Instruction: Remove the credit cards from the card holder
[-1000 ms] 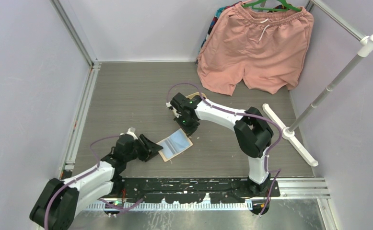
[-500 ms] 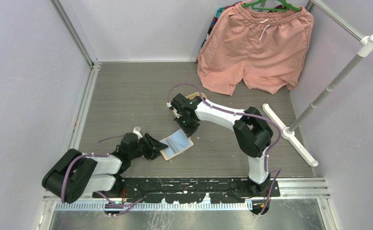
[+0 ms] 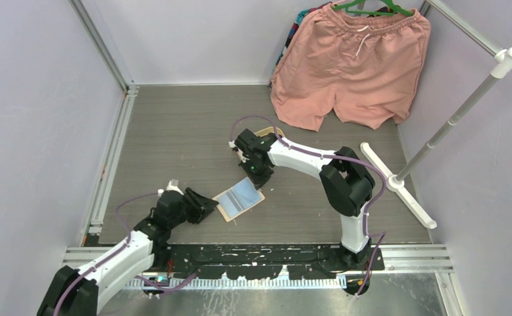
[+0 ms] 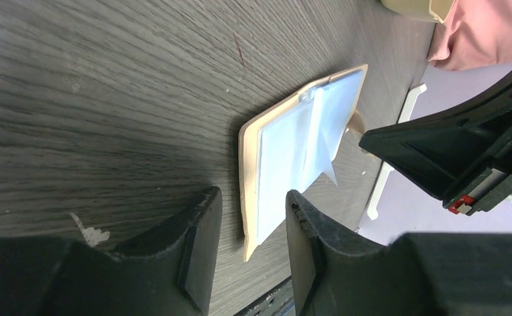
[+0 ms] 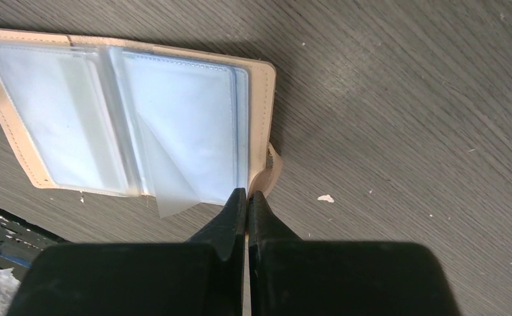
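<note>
Your right gripper (image 3: 261,176) is resting clenched at the card holder's (image 3: 239,199) 1 o'clock edge; your left gripper (image 4: 250,197) is hovering released at 9 o'clock.

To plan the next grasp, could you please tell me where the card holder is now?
In the top view the card holder lies open on the table, between the left tool and the right tool.

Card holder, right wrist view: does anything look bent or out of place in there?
Yes. In the open card holder, one clear sleeve is creased on a diagonal. Its corner pokes past the holder's edge instead of lying flat like the others. Nothing else stands out.
</note>
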Robot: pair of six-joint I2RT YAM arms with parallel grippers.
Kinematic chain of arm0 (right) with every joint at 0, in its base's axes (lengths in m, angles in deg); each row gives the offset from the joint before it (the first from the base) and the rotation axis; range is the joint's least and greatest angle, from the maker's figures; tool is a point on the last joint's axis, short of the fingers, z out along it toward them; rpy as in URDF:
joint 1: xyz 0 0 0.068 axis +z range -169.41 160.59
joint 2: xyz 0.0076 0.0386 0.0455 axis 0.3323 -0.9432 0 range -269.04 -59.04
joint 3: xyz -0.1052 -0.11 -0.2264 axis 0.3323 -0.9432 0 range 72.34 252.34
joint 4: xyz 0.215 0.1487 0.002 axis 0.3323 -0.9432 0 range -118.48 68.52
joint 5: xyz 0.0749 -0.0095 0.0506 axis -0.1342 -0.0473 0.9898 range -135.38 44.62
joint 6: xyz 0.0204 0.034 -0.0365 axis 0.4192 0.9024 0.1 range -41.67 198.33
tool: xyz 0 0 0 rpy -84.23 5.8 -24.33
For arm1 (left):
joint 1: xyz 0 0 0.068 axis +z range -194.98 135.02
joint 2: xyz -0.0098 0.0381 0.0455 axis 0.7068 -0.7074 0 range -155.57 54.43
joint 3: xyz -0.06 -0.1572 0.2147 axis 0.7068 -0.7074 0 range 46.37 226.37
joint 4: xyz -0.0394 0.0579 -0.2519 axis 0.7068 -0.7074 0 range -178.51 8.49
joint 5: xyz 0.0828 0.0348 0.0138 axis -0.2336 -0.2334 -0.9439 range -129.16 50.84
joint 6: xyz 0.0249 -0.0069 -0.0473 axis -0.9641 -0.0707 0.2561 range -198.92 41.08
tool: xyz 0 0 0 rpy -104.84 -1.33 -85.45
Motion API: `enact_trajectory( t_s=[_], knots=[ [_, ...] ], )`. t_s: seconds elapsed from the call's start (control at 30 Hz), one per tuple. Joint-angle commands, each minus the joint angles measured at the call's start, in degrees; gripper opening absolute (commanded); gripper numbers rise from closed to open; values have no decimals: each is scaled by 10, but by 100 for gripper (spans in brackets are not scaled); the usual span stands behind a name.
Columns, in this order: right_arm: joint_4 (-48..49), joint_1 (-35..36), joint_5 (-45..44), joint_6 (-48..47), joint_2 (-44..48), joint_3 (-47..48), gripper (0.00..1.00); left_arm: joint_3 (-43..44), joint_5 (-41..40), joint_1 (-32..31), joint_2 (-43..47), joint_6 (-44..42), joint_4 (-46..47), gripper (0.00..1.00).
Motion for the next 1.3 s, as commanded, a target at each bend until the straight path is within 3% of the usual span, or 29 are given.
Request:
enact_trajectory(
  t_s=[0.0, 0.33, 0.43, 0.63, 0.77, 1.13, 1.27],
  knots=[
    [18, -1, 12, 8, 2, 6, 1, -2, -17, -2, -25, -17, -20, 42],
    [22, -1, 6, 11, 3, -1, 1, 14, 17, -2, -120, -8, 46, 40],
    [24, -1, 4, 13, 0, 0, 1, 14, 7, -3, -108, 2, 40, 39],
    [25, -2, 5, 13, 0, -3, 1, 17, -29, -3, -20, 5, -41, 24],
    [28, -2, 9, 12, -4, -4, 1, 12, -41, -3, -2, 6, -46, 23],
    [27, -4, 11, 11, -5, -4, 1, 25, -8, -3, -156, -2, 74, 26],
    [25, -5, 12, 11, -5, -5, 1, 27, -9, -3, -170, 1, 89, 15]
  ],
)
